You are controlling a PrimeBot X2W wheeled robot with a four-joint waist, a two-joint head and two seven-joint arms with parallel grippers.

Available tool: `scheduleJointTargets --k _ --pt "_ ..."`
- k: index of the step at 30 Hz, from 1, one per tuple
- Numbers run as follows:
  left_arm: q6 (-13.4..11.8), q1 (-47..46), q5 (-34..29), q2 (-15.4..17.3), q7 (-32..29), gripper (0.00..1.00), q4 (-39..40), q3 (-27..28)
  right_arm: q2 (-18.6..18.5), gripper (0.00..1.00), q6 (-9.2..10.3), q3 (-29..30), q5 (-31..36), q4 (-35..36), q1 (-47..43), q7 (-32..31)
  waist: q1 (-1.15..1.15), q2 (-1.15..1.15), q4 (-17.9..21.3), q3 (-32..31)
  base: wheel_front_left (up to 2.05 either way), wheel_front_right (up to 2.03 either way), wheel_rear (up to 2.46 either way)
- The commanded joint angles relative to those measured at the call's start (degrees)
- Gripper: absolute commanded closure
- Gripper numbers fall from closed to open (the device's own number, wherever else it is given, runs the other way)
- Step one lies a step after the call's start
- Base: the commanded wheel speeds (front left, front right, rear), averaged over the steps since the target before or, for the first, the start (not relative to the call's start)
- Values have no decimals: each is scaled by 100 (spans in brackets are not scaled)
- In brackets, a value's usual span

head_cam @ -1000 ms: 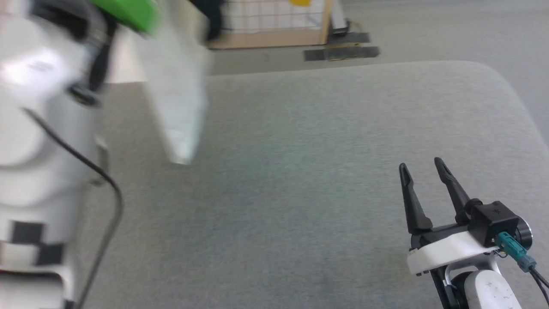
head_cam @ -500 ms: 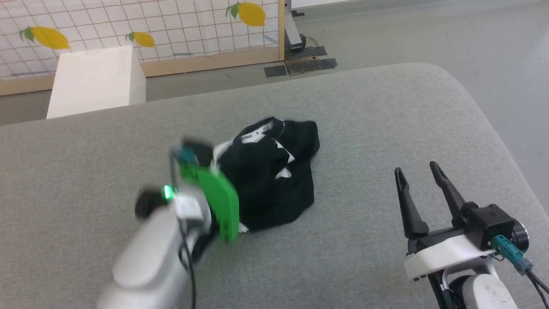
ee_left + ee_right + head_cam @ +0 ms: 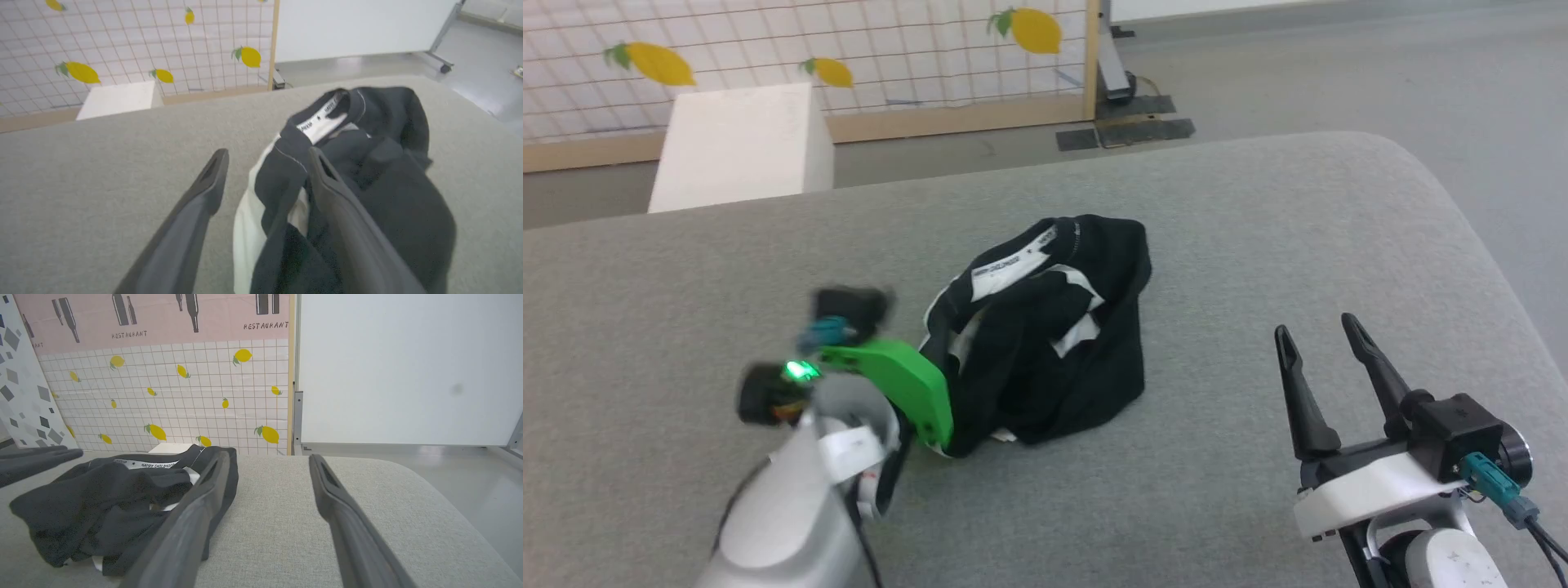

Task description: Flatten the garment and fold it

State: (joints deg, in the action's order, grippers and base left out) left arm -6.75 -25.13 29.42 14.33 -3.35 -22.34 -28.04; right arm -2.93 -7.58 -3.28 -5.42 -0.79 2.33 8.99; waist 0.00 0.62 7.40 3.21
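Grey padded surface in a bright room.
Behind it a white box stands before a wood-framed, lemon-print grid panel; a plain white board adjoins, over grey floor.

Our left end effector: two dark fingers spread wide, nothing clamped between them; forearm pale, reaching in from lower left; green wrist plate tilted. Our right end effector: fingers parted, empty, pointing forward.
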Motion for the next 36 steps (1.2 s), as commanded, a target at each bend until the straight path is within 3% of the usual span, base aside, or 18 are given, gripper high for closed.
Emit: scheduleJointTargets --k 1,5,8,12,13,19,23,27,28,29,30,32,36 --pt "-98 100 -84 41 483 0 184 147 5 0 9 3 58 46 -55 -25 0 -62 -134 -37 0 0 0" --pt "-250 339 -222 102 1568 0 631 443 5 0 9 60 82 104 -61 -52 0 -62 -304 -36 0 0 0" --pt "-186 565 -270 133 1736 0 849 480 5 0 9 67 92 151 -62 -79 0 -62 -395 -12 0 0 0" --pt "93 687 -386 107 1730 0 1016 151 5 0 9 82 103 201 -56 -102 0 -62 -477 37 0 0 0" --pt "370 594 -498 19 1453 0 1009 -288 5 0 9 69 101 198 -48 -107 0 -62 -491 65 0 0 0" --pt "783 263 -599 -231 550 0 711 -1013 5 0 9 -26 30 156 -1 -78 0 -62 -330 144 0 0 0" --pt "705 71 -607 -253 -282 0 371 -1178 5 0 9 -63 -19 94 42 -29 0 -62 -146 196 0 0 0" --pt "452 -36 -639 -174 -883 0 339 -1165 5 0 9 -56 -46 44 41 13 0 -62 -7 225 0 0 0" --pt "384 -42 -649 -142 -987 33 397 -1152 5 0 9 -49 -54 30 35 27 0 -62 19 228 0 0 0" --pt "321 -40 -661 -108 -1057 76 476 -1136 5 0 9 -38 -61 17 26 39 0 -62 34 228 0 0 0" --pt "295 -25 -659 -75 -1098 100 545 -1126 5 0 9 -31 -63 8 18 45 0 -62 43 226 0 0 0" --pt "250 29 -615 -18 -1081 100 730 -1063 5 0 9 -10 -74 -5 4 56 0 -62 42 219 0 0 0" --pt "-4 206 -444 0 -472 100 1246 -643 5 0 9 48 -81 -15 -13 70 0 -62 -49 187 0 0 0"
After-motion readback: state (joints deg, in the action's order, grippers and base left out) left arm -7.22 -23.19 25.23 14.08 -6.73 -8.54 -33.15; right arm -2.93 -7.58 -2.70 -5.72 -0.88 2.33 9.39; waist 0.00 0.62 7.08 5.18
